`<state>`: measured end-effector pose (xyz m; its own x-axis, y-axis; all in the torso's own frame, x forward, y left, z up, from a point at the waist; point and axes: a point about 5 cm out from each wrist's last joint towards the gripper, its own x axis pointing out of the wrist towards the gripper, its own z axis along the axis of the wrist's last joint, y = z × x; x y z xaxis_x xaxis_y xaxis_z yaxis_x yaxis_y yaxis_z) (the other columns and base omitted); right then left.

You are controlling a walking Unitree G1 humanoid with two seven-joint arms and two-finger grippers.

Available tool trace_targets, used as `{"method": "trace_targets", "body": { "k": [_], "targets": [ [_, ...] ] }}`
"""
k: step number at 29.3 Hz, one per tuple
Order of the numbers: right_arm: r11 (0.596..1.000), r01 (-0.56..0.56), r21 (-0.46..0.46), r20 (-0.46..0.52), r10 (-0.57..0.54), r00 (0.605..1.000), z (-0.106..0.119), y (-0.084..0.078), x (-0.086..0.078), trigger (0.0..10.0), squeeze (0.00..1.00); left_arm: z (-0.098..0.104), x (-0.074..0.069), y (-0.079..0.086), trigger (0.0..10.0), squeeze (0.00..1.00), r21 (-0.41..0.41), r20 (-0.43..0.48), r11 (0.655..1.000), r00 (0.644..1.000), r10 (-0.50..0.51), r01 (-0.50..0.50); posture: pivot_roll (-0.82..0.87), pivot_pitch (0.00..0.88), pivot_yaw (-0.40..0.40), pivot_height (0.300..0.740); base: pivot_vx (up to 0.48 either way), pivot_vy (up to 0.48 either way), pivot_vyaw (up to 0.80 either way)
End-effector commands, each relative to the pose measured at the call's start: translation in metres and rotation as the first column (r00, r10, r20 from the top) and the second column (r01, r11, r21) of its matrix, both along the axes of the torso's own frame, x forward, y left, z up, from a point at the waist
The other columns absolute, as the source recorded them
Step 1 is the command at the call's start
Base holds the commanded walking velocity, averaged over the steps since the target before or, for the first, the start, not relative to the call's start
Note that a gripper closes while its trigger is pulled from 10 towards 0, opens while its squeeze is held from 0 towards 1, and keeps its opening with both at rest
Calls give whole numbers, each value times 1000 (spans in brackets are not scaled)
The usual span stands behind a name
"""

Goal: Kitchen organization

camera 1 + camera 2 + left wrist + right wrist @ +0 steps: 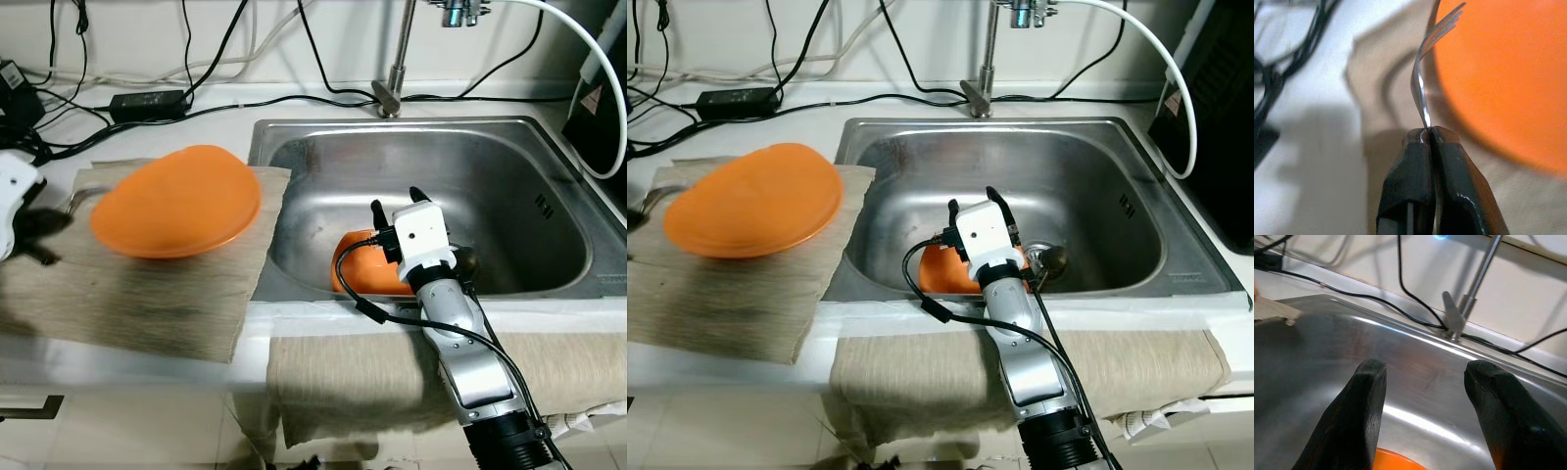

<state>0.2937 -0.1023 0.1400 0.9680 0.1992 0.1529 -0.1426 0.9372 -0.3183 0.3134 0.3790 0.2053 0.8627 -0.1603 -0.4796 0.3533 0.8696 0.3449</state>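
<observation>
left tool (1429, 131) pinches fork (1422, 73) beside orange plate (176, 201).

Counted on white surface (147, 377): one large orange plastic plate (176, 201), two beige cloth towels (127, 294) (950, 377), one black power adapter (149, 101). One steel fork (1422, 73). One stainless steel sink (1097, 166), one smaller orange bowl (939, 269) inside. One chrome faucet (397, 59).

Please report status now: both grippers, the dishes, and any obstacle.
Left gripper shut on fork, beside orange plate. Right gripper open over orange bowl in sink. No obstacle seen.
</observation>
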Motion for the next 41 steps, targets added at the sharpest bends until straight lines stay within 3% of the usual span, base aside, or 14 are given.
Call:
{"method": "trace_targets", "body": {
  "k": [1, 6, 10, 11, 13, 16, 19, 20, 22, 24, 25, 27, 34, 41],
  "targets": [
    [1000, -14, 11, -19, 14, 1000, -3, 3, 1, 10000, 0, 10, 6, -8, 0, 0, -27, 60, 999, 998, -34, 36, 131, 33, 22, 740, 0, 0, 0],
    [999, -25, 21, -14, 25, 1000, -2, 4, 2, 10000, 0, 32, 22, -33, 0, 0, -189, 341, 981, 940, 17, 51, 138, 22, 19, 740, 0, 0, 0],
    [999, -25, 26, -12, 26, 1000, -2, 4, 2, 10000, 0, 35, 23, -44, 0, 0, -253, 417, 966, 907, 57, 55, 141, 19, 19, 740, 0, 0, 0],
    [999, -31, 30, -7, 31, 999, -1, 5, 2, 10000, 0, 35, 23, -58, 0, 16, -315, 481, 948, 870, 109, 55, 144, 15, 17, 740, 0, 0, 0],
    [999, -34, 31, -4, 34, 999, -1, 6, 2, 10000, 0, 36, 23, -62, 0, 16, -333, 503, 942, 855, 130, 52, 144, 15, 17, 740, 0, 0, 0],
    [999, -39, 31, -1, 40, 999, -1, 7, 2, 10000, 0, 38, 19, -72, 0, 43, -474, 552, 880, 785, 282, 17, 151, 9, 11, 740, 0, 0, 0],
    [998, -42, 38, 0, 42, 999, 0, 7, 3, 10000, 0, 34, 17, -77, 0, 16, -531, 535, 847, 777, 331, 5, 153, 7, 11, 740, 0, 0, 0],
    [998, -42, 38, 0, 42, 999, 0, 7, 3, 10000, 0, 34, 17, -77, 0, 16, -531, 535, 847, 777, 331, 5, 153, 7, 11, 740, 0, 0, 0],
    [996, -53, 67, 7, 53, 999, 3, 10, 4, 10000, 0, 26, 13, -86, 0, 0, -615, 495, 788, 771, 400, -14, 156, 2, 11, 740, 0, 0, 0],
    [991, -76, 114, 12, 75, 997, 8, 14, 5, 10000, 0, 16, 8, -105, 0, 0, -737, 415, 676, 770, 484, -27, 159, 0, 7, 740, 0, 0, 0],
    [989, -83, 119, 16, 82, 997, 10, 15, 5, 10000, 0, 16, 7, -111, 0, 0, -764, 397, 645, 769, 501, -27, 159, 0, 7, 740, 0, 0, 0],
    [988, -88, 124, 19, 86, 996, 10, 15, 5, 10000, 0, 16, 5, -117, 0, 0, -779, 387, 627, 768, 511, -25, 160, 0, 6, 740, 0, 0, 0],
    [970, -93, 225, -12, 99, 995, 12, 14, 7, 10000, 0, 9, -7, -170, 0, 0, -847, 290, 532, 855, 431, 19, 161, 0, 4, 740, 0, 0, 0],
    [958, -110, 265, 18, 109, 994, 22, 16, 8, 10000, 0, 12, -19, -189, 0, 0, -869, 257, 493, 896, 362, 50, 161, 0, 15, 740, 0, 0, 0]
  ]
}}
